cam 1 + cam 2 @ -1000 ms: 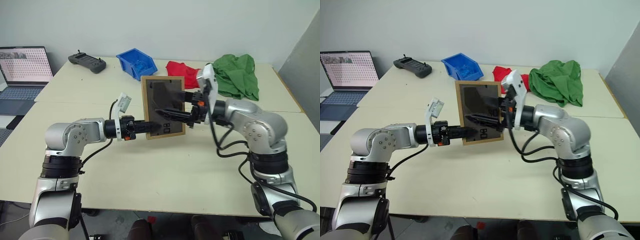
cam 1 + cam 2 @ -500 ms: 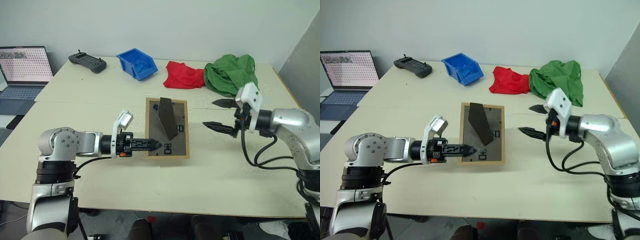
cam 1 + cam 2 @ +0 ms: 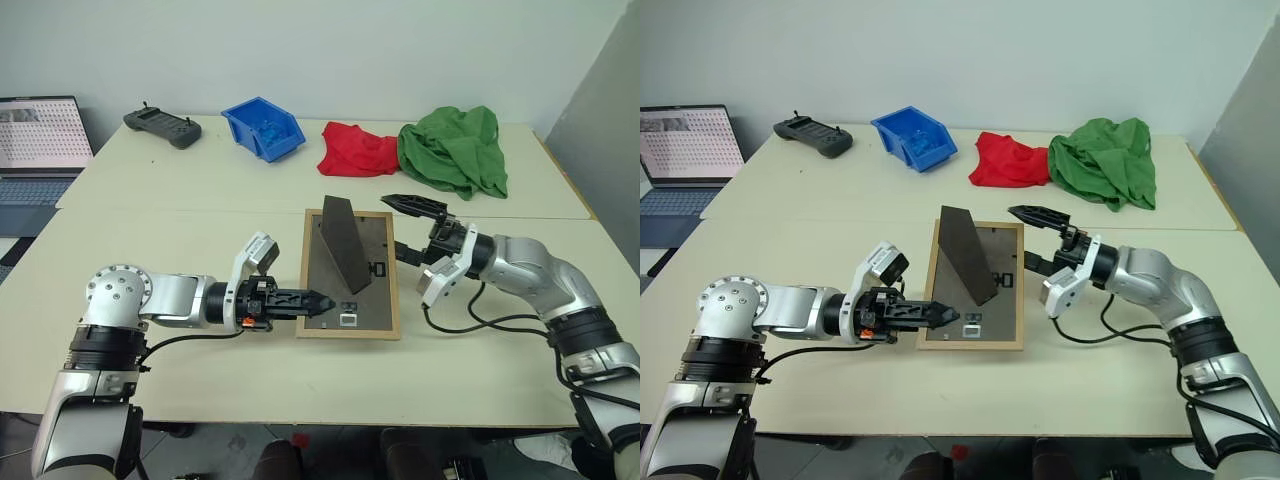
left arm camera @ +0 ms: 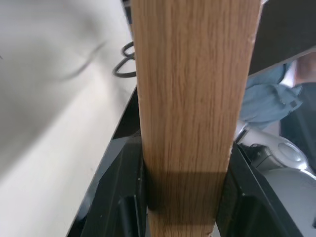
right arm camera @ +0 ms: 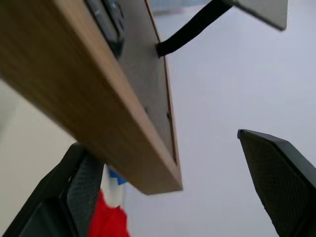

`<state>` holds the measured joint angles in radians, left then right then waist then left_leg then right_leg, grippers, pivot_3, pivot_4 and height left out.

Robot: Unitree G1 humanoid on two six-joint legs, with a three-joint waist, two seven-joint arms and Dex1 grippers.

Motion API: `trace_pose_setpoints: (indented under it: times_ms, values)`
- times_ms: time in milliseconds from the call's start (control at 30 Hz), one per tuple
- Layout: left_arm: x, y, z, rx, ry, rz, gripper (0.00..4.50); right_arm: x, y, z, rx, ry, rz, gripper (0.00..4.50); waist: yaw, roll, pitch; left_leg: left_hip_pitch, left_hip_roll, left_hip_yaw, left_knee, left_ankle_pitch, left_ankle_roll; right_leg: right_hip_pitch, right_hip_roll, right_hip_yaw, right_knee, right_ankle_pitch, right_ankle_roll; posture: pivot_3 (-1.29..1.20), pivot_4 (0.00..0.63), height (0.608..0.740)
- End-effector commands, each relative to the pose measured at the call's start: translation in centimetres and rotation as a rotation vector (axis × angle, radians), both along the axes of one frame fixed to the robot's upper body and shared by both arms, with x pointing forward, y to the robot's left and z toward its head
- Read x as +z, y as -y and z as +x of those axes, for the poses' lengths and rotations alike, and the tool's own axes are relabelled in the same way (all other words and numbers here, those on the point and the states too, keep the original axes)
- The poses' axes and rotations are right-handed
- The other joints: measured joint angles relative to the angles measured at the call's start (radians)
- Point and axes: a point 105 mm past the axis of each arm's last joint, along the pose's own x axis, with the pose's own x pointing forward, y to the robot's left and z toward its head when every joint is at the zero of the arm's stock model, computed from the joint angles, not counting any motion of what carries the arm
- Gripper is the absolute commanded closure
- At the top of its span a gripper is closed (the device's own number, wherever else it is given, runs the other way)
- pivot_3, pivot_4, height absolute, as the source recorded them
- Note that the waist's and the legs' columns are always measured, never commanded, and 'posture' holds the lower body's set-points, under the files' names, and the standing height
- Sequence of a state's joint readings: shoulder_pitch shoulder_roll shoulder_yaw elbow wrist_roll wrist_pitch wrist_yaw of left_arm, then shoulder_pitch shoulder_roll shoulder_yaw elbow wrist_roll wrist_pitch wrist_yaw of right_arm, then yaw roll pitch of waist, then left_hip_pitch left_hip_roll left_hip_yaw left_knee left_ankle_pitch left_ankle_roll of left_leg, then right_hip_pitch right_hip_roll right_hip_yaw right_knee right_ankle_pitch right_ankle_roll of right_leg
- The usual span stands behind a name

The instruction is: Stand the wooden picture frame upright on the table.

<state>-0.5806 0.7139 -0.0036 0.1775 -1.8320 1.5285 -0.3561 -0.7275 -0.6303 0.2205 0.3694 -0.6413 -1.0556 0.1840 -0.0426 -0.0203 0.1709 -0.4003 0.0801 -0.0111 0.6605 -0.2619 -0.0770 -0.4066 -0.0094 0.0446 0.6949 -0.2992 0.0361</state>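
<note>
The wooden picture frame (image 3: 372,300) is held at a slant over the table (image 3: 190,215), dark back facing up. Its fold-out stand (image 3: 343,245) sticks up. My left gripper (image 3: 310,299) is shut on the frame's near left edge. In the left wrist view the light-wood edge (image 4: 192,98) sits clamped between the black fingers (image 4: 123,197). My right gripper (image 3: 392,224) stands open at the frame's far right edge, one finger above it and one beside it. The right wrist view shows that wooden edge (image 5: 98,98) close to the open fingers (image 5: 276,173). The picture side is hidden.
Along the far side of the table lie a black controller (image 3: 160,125), a blue bin (image 3: 262,127), a red cloth (image 3: 355,150) and a green cloth (image 3: 455,150). A laptop (image 3: 35,140) stands at the far left. A grey panel (image 3: 600,120) rises at the right.
The frame went from upright between both grippers to a slant with its back up. The right gripper let go, swung out to the right, then came back to the frame's right edge.
</note>
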Motion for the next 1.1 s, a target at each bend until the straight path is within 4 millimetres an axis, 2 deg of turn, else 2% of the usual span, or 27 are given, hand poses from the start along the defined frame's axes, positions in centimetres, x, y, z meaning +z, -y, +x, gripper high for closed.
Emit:
trace_pose_setpoints:
  times_ms: [33,67,133,167,300,400,467,533,600,667,733,767,800,900,1000,1067,1100]
  values:
    - [1.2,0.5,-0.4,0.004,0.033,-0.042,3.2,1.0,-1.0,-1.0,0.081,0.074,0.025,0.09,0.009,0.0,0.0,0.0,0.0,0.0,0.0,0.0,0.0,0.0,-0.001,0.0,0.0,0.0,0.0,0.0,0.15,0.74]
    - [1.1,0.6,-0.5,0.005,0.034,-0.04,3.2,0.8,-1.2,-1.3,0.101,0.076,0.018,0.09,0.011,0.0,0.0,0.0,-0.001,0.001,0.0,0.0,0.0,0.0,-0.001,0.0,0.0,0.0,0.0,0.0,0.15,0.74]
    - [1.1,0.7,-0.6,0.007,0.038,-0.037,3.2,0.6,-1.5,-1.6,0.128,0.075,0.014,0.47,0.014,0.0,0.0,0.0,-0.001,0.001,0.0,0.0,0.0,0.0,-0.002,0.0,0.0,0.0,0.0,0.0,0.15,0.74]
    - [1.1,0.6,-0.6,0.011,0.039,-0.037,3.2,0.5,-1.5,-1.7,0.134,0.071,0.017,0.51,0.014,0.0,0.0,0.0,-0.001,0.001,0.001,0.0,0.0,0.001,-0.002,0.0,0.0,0.0,0.0,0.0,0.15,0.74]
    - [1.1,0.5,-0.5,0.019,0.042,-0.034,3.2,0.6,-1.2,-1.6,0.127,0.072,0.021,1.58,0.012,0.0,0.0,0.0,-0.002,0.001,0.0,0.0,0.0,0.001,-0.002,0.0,0.0,0.0,0.0,0.0,0.15,0.74]
    - [1.2,0.5,-0.6,0.015,0.048,-0.036,3.2,0.7,-1.1,-1.4,0.117,0.071,0.023,2.04,0.011,0.0,0.0,0.0,-0.002,0.001,0.0,0.0,0.0,0.001,-0.001,0.0,0.0,0.0,0.0,0.0,0.15,0.74]
    - [1.2,0.5,-0.6,0.015,0.047,-0.038,3.2,0.9,-1.0,-1.4,0.116,0.076,0.026,2.57,0.011,0.0,0.0,0.0,-0.002,0.001,0.0,0.0,0.0,0.001,-0.001,0.0,0.0,0.0,0.0,0.0,0.15,0.74]
    - [1.2,0.5,-0.7,0.013,0.049,-0.038,3.2,1.1,-1.0,-1.6,0.121,0.076,0.038,2.82,0.011,0.0,0.0,0.0,-0.002,0.001,0.0,0.0,0.0,0.001,-0.001,0.0,0.0,0.0,0.0,0.0,0.15,0.74]
    - [1.3,0.5,-0.7,0.017,0.061,-0.035,3.2,1.1,-0.9,-1.7,0.124,0.075,0.044,2.85,0.011,0.0,0.0,0.0,-0.002,0.0,0.0,0.0,0.0,0.001,-0.001,0.0,0.0,0.0,0.0,0.0,0.15,0.74]
    - [1.4,0.4,-0.5,0.043,0.076,-0.039,2.51,1.1,-0.8,-1.7,0.12,0.066,0.049,2.85,0.011,0.0,0.0,0.0,-0.002,0.0,0.0,0.0,0.0,0.001,-0.001,0.0,0.0,0.0,0.0,0.0,0.15,0.74]
    - [1.9,-0.1,0.2,0.093,0.09,-0.052,2.2,1.0,-0.7,-1.7,0.12,0.048,0.058,2.98,0.011,0.0,0.0,0.0,-0.002,0.0,0.001,0.0,0.0,0.001,-0.001,0.0,0.0,0.0,0.0,0.0,0.15,0.74]
    - [2.4,-0.7,1.0,0.145,0.1,-0.066,1.92,1.0,-0.5,-1.6,0.112,0.031,0.07,3.13,0.011,0.0,0.0,0.0,-0.002,0.0,0.001,0.0,0.0,0.001,-0.001,0.0,0.0,0.0,0.0,0.0,0.15,0.74]
    - [3.0,-1.6,2.0,0.206,0.114,-0.076,1.81,1.0,-0.3,-1.5,0.106,0.017,0.078,3.13,0.011,0.0,0.0,0.0,-0.002,0.001,0.001,0.0,0.0,0.001,-0.001,0.0,0.0,0.0,0.0,0.0,0.15,0.74]
    - [5.1,-4.7,4.6,0.406,0.177,-0.1,0.99,0.9,0.4,-0.9,0.07,-0.071,0.119,3.13,0.011,0.0,0.0,0.001,-0.002,0.0,0.001,0.0,0.0,0.001,-0.001,-0.001,0.001,0.0,0.0,0.0,0.15,0.74]
    - [6.3,-6.8,4.7,0.53,0.294,-0.037,0.51,0.1,0.8,0.6,0.012,-0.283,0.187,3.13,0.007,0.0,0.0,0.001,-0.001,0.0,0.0,0.0,0.0,0.001,-0.001,0.0,0.0,0.0,0.0,0.0,0.15,0.74]
    - [5.3,-7.0,3.7,0.564,0.432,0.161,0.03,-0.6,0.6,2.3,-0.033,-0.557,0.286,3.14,0.004,0.0,0.0,0.001,-0.001,0.001,0.0,0.0,0.0,0.001,-0.001,0.0,0.0,0.0,0.0,0.0,0.15,0.74]
    - [4.9,-6.8,3.4,0.565,0.483,0.231,0.0,-0.8,0.5,2.6,-0.034,-0.65,0.313,3.14,0.001,0.0,0.0,0.001,0.0,0.001,0.0,0.0,0.0,0.001,-0.001,0.0,-0.001,0.0,0.0,0.0,0.15,0.74]
